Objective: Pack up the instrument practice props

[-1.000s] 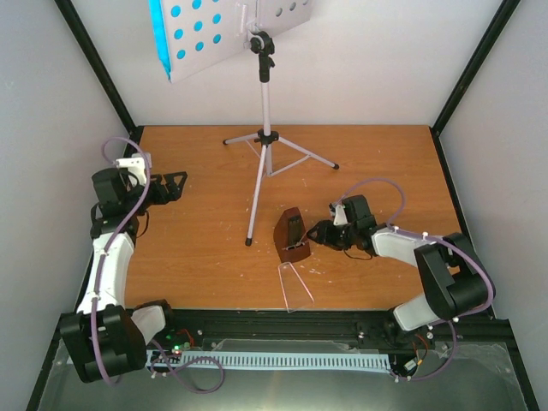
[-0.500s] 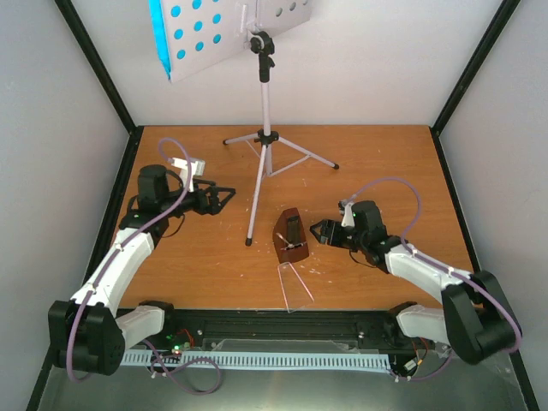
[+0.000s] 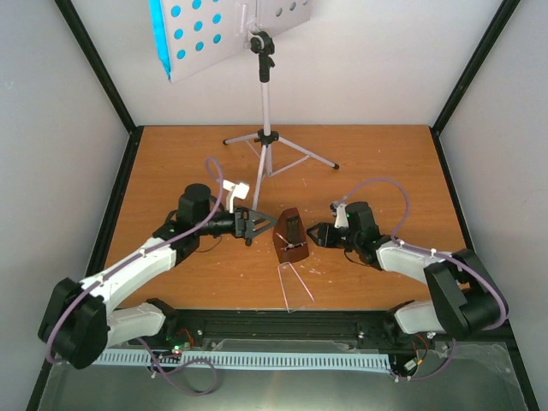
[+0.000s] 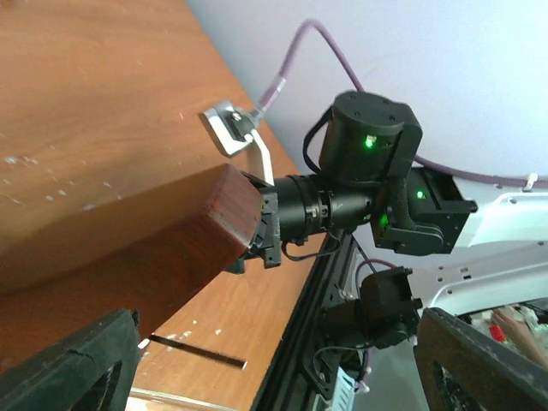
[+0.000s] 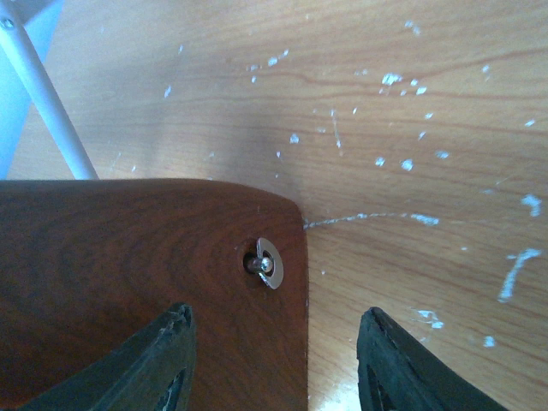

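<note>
The brown pyramid metronome (image 3: 289, 235) stands in the middle of the table, and its clear cover (image 3: 295, 288) lies flat just in front of it. My left gripper (image 3: 258, 224) is open right beside the metronome's left side; in the left wrist view the metronome (image 4: 128, 248) fills the space ahead of my left gripper (image 4: 274, 368). My right gripper (image 3: 318, 234) is open at the metronome's right side, and in the right wrist view the gripper (image 5: 287, 360) has the edge of the metronome's keyed side (image 5: 154, 274) between its jaws. The white music stand (image 3: 265, 128) stands behind, with a blue sheet (image 3: 157, 34) on its desk.
The stand's thin legs (image 3: 253, 210) spread over the back middle of the table, one foot close behind the left gripper. Black frame posts and white walls close in the table on the left, right and back. A black rail (image 3: 282, 321) runs along the near edge.
My left arm has swung right across the table, from the left edge up to the metronome. The right gripper backed off a little and came back to the metronome's right side.
</note>
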`<state>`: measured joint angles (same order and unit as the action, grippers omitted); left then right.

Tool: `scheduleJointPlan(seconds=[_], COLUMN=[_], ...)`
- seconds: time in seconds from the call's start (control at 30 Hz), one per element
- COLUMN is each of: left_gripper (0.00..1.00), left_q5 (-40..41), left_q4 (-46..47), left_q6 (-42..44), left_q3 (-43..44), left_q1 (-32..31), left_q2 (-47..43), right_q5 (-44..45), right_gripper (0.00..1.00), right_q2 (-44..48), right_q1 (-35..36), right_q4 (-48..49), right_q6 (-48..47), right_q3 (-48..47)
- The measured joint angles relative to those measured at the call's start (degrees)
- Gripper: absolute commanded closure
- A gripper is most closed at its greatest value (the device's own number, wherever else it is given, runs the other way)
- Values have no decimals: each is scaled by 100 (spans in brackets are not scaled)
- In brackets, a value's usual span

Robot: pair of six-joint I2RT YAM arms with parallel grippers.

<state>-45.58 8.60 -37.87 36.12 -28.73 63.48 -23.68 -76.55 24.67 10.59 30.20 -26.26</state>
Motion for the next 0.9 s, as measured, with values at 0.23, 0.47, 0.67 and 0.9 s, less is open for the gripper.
scheduleJointPlan(seconds=[0.23,0.47,0.67,0.9], left_gripper=[15,17,15,11], left_q5=[96,664,1255,1770], left_q4=[31,-424,-780,-1233], left_q6=[-15,334,697,1193], left_q3=[221,881,990,1226], left_q1=[-308,-391,-426,-623], left_q2=[638,925,925,1027], right_q5=[-74,26,262,708], right_gripper=[51,51,43,28], right_q2=[-424,-758,-804,-275], right_q1=[402,951,1172,1174], right_q4=[308,723,1102,1143], right_q6=[-122,-9,221,260], right_q3=[-72,-74,-9,299])
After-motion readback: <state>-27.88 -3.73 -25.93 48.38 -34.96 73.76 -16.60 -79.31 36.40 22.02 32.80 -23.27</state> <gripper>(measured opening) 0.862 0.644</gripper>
